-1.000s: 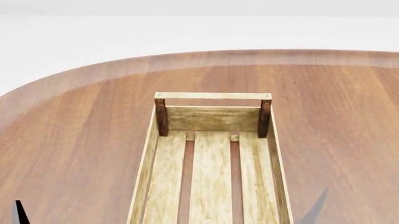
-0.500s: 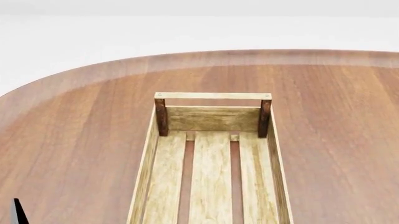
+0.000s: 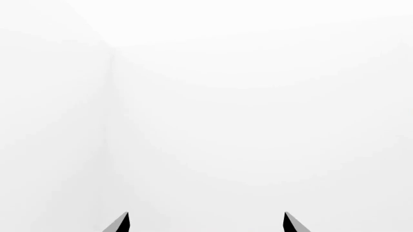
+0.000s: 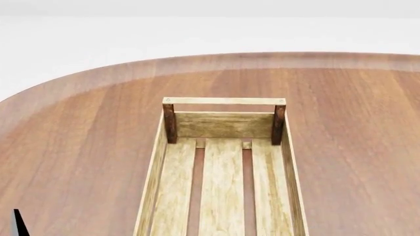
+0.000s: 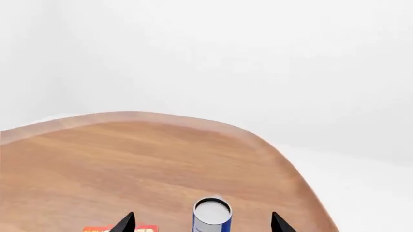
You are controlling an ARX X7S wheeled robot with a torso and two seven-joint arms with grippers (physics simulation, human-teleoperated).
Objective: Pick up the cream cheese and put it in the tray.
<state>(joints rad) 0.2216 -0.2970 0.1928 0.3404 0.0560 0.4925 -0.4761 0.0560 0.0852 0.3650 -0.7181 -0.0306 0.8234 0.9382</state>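
A: Which step is being shown, and how is it best done?

B: The search and approach, in my judgement. The cream cheese is not appearing in any view, so its place cannot be told. The right claw is looking across the worktop, where a blue-and-white can is standing upright between its two dark tips, and the corner of a red-orange box is showing just beside the can. The arm should be tilting its camera down toward the worktop on the box's side of the can until the small white box is coming into view, then descending over it with the can kept outside the jaws.

A: How are the arms posed?

B: The right arm is reaching low and nearly level, pointing over the can toward the worktop's rounded far edge; its tips are standing wide apart with nothing between them but the can's top, which they are not touching. The left claw is facing only blank white wall, its tips likewise apart and holding nothing. In the head view one dark tip is showing well apart from the tray.

A: And the tray?

B: It is lying lengthwise at mid-worktop; its visible part is holding nothing.
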